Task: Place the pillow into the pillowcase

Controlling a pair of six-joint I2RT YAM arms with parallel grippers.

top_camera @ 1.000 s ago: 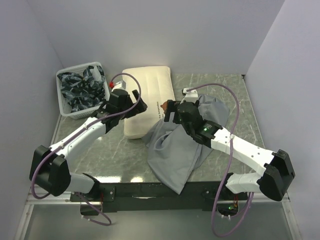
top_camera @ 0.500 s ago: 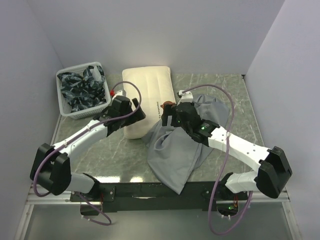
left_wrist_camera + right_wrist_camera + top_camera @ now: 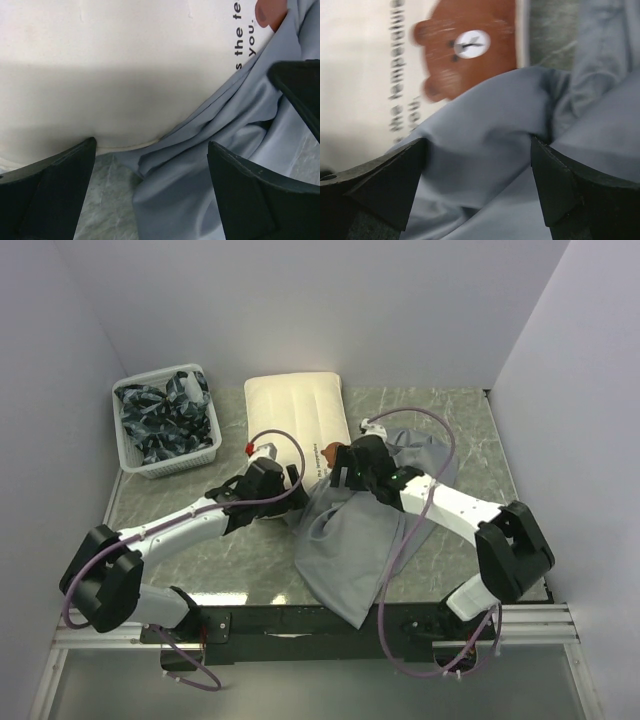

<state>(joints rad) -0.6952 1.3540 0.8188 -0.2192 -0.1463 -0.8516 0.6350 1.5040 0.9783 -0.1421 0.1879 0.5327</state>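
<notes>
Lab test cell: plain partition walls [image 3: 300,300] enclose a marble-topped table [image 3: 250,562].

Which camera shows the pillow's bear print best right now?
Right wrist: the bear print shows nearly whole, face and ears, just above a fold of the pillowcase. Left wrist catches only a brown sliver at its top edge. Top external shows just a small brown patch.

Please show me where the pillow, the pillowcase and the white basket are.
pillow [image 3: 297,405], top view, on its bare cream face.
pillowcase [image 3: 345,550], top view, on its wrinkled grey middle.
white basket [image 3: 172,463], top view, on its near wall.
</notes>
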